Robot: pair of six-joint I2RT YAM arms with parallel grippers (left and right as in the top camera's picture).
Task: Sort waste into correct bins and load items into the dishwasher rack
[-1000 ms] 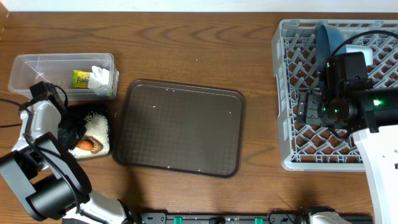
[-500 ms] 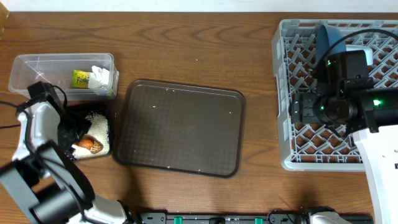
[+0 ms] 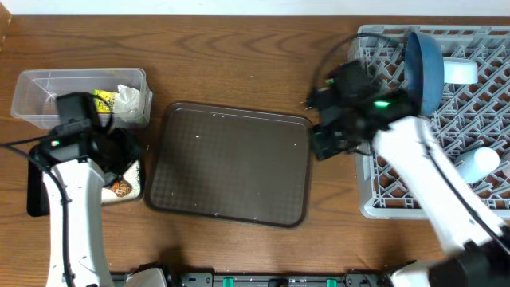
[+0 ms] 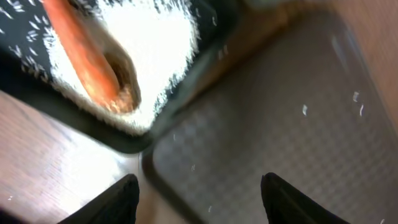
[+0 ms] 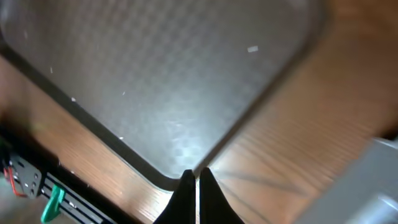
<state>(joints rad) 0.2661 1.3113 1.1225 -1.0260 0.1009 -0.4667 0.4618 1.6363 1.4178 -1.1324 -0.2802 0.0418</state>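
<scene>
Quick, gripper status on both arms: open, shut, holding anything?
Left gripper: open, holding nothing.
Right gripper: shut, with nothing between its fingers.

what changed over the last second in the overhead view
The right gripper swung left off the dishwasher rack to the brown serving tray's right edge, shut on nothing. The left gripper, open, shifted right from over the black tray toward the serving tray's left edge. Nothing visibly grabbed or released. The wrapper, carrot, rice and blue bowl stayed put.
</scene>
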